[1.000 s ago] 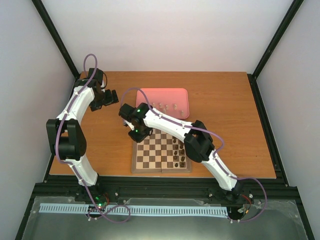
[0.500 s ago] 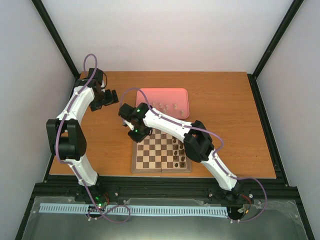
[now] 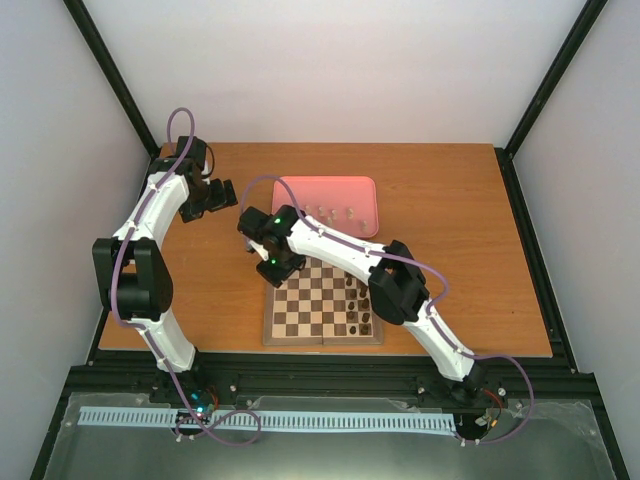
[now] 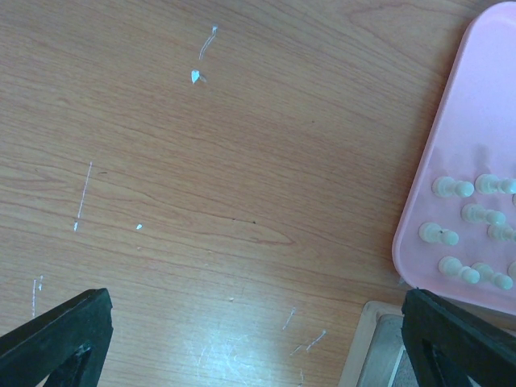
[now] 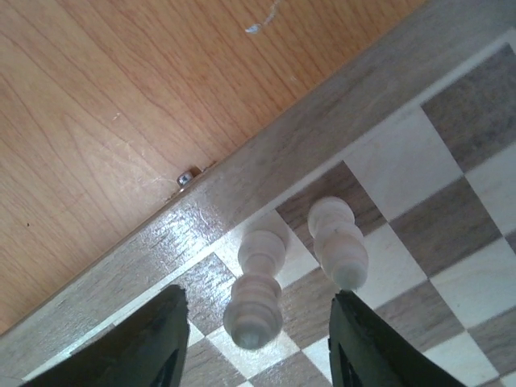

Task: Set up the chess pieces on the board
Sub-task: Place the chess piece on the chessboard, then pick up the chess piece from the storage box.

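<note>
Jaws of right gripper (image 5: 258, 334) spread, clamping nothing. Two chess pieces (image 5: 252, 290) stand near the board (image 5: 121, 266) corner, one between the jaws, one just ahead. Left gripper (image 4: 254, 322) jaws wide apart over table (image 4: 201, 161); more pieces in tray (image 4: 472, 137) just outside one jaw.

We see the board (image 3: 322, 341): square, wooden, with dark-brown and cream checks and a light-brown border, lying flat. The right wrist view shows the board (image 5: 266, 161) close up near a corner, its border glossy. The pieces (image 5: 256, 290) are tiny cream turned-wood figures. Two stand upright in the edge row on neighbouring squares, side by side and close but not touching. We find the rest in the pink tray (image 3: 300, 190) just past the board's far edge, in a loose cluster in its near half. In the left wrist view we count about eight pieces (image 4: 451, 189) there, some touching. They stand upright.
</note>
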You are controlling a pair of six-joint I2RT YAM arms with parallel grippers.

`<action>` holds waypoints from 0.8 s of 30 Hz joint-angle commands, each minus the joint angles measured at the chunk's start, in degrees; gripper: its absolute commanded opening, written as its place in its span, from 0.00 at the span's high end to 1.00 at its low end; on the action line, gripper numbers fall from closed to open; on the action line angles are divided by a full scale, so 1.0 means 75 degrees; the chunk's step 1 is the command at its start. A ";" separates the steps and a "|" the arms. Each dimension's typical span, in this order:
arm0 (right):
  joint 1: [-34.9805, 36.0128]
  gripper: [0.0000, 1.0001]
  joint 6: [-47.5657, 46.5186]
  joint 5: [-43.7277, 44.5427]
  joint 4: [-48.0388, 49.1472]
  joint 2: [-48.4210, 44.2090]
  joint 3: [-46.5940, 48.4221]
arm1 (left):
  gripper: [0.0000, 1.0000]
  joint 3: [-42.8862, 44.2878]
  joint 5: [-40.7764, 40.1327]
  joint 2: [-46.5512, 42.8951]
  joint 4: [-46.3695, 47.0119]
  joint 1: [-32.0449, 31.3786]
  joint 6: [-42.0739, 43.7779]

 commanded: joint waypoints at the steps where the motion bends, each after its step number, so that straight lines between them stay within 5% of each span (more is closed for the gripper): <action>1: -0.0055 0.49 -0.0078 0.0048 -0.0137 -0.0831 -0.0306 | 0.00 0.0058 0.0082 -0.0158 0.0077 0.0013 0.0048; 10: -0.0785 0.34 0.0134 0.0486 -0.0492 -0.1947 0.0111 | 0.00 0.0256 0.0116 -0.0164 -0.0007 0.0005 0.0041; 24: -0.3937 0.40 0.0852 0.1012 0.0207 -0.0738 0.0831 | 0.00 0.0272 0.0242 -0.0072 -0.0058 0.0008 -0.0029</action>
